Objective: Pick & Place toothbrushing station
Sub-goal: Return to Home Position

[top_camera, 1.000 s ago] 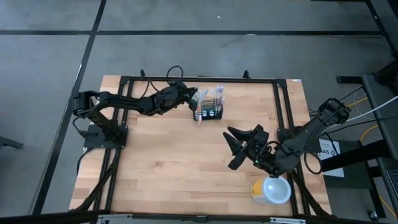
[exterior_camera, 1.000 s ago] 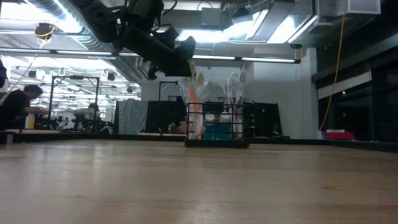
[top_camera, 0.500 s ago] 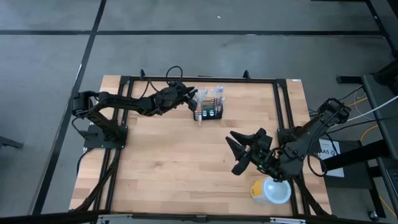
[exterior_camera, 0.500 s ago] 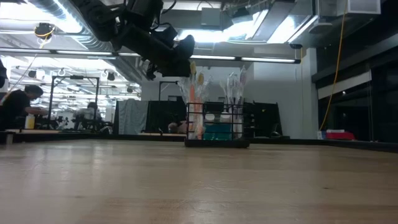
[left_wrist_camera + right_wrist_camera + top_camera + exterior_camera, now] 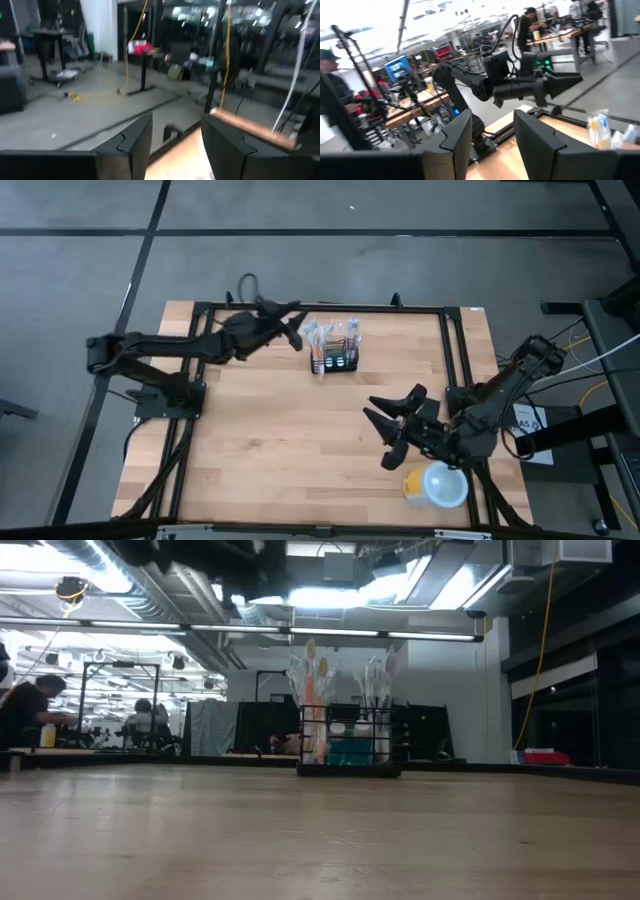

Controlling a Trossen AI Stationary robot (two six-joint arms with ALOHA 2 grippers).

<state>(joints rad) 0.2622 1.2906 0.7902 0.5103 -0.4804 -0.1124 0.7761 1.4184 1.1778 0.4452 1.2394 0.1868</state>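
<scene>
Black wire mesh: the toothbrushing station (image 5: 336,352) stands at the upper centre of the high view, near the far edge of the wooden tabletop (image 5: 270,440). From the low view I get what the overhead flattens. The brushes stand upright in it, with an orange toothbrush (image 5: 315,720) in the left part of the frame and pale ones to its right.

The left gripper (image 5: 293,326) hangs just left of the station, apart from it. Its fingers (image 5: 132,142) are spread, and its wrist view shows the gap plainly, looking out into the room.

The right gripper (image 5: 381,432) sits at lower right, well apart from the station and near the yellow cup (image 5: 437,486). Its fingers (image 5: 455,135) are likewise apart and hold nothing. Between them I see the left arm (image 5: 515,87) across the tabletop, with a person (image 5: 526,25) at a bench behind.
</scene>
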